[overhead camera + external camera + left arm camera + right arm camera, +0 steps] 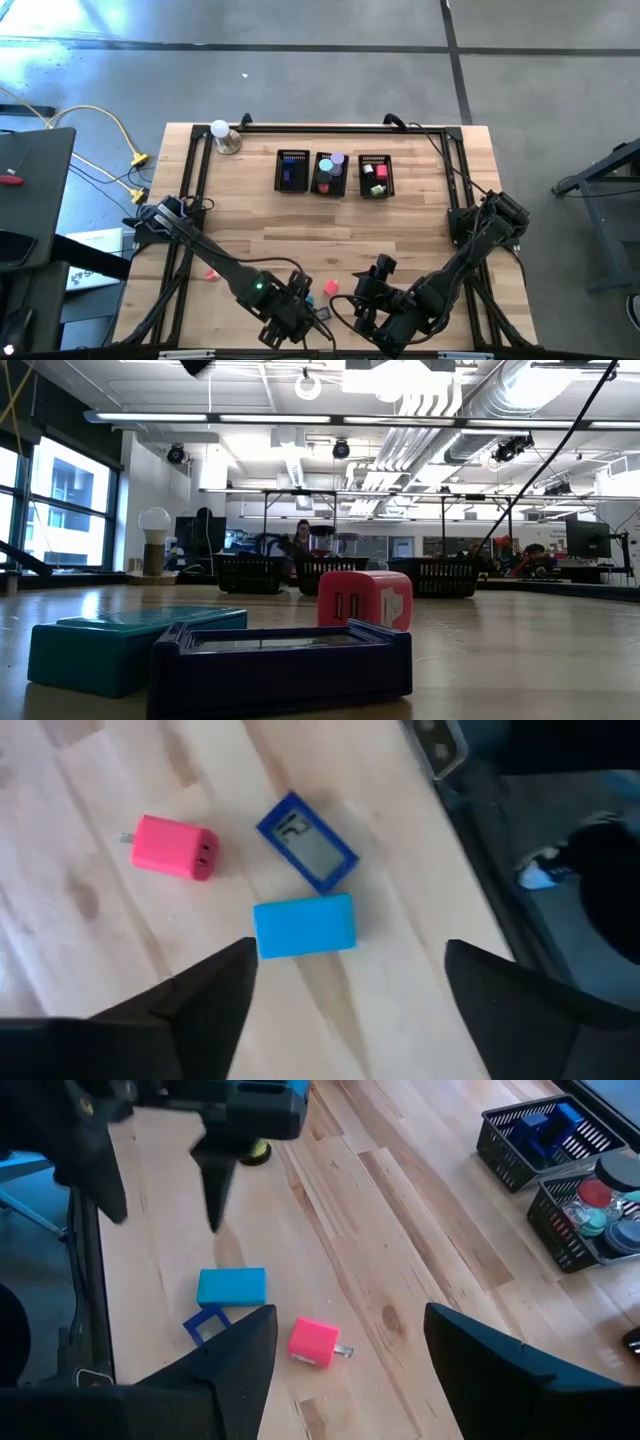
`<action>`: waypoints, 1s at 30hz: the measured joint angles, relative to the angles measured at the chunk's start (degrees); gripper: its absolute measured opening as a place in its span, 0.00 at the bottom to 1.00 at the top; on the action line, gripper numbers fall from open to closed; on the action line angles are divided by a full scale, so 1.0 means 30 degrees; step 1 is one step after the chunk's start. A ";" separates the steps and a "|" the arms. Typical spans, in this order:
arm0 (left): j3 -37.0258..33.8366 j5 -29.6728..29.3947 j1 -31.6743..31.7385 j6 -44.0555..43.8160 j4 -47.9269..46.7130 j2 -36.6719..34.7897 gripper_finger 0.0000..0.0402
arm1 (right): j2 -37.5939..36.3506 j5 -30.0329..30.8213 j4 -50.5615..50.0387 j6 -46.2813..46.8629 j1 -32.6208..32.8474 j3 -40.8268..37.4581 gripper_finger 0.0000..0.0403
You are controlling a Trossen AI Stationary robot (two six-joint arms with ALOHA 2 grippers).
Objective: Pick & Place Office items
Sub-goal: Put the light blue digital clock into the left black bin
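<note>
While hovering with the left gripper (350, 955) spread wide and holding nothing over the crowded cluster at the 6 o'clock edge of the pale wooden table (400, 215), could easily go wrong on the way down. Looks like a reach for the bright blue rectangular plastic block (303, 926), lying flat with smooth faces and softly rounded corners, a plain solid colour with no markings showing. Could clip the flat dark-blue rectangular frame with a grey window (308, 840), just beside the block at about 4 o'clock of it in the overhead view, or shove the pink cube-shaped plug adapter (175, 847) near it at about 2 o'clock, if lowered askew or closed off-centre. Might also squeeze the block out sideways, given such slick sides. Second hazard: the right gripper (347, 1320), likewise parted and empty, hangs near the same cluster at roughly 3 o'clock of the left one, close enough for wrists or fingers to knock together if both are moved at once. Better kept waiting. Then a long carry across to the row of three black mesh bins (292, 172) at the table's 12 o'clock, each already holding pieces — a weak pinch could mean a drop short of the rim or into the wrong bin. Worth noting a further small pink piece (211, 273) lying alone beside the left arm, well apart from the cluster and easy to overlook.
</note>
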 joint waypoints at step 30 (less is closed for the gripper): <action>-0.0051 -0.1550 -0.0189 0.0413 0.0852 0.3393 0.83 | 0.0000 -0.1074 0.0854 0.1714 0.0124 0.0000 0.60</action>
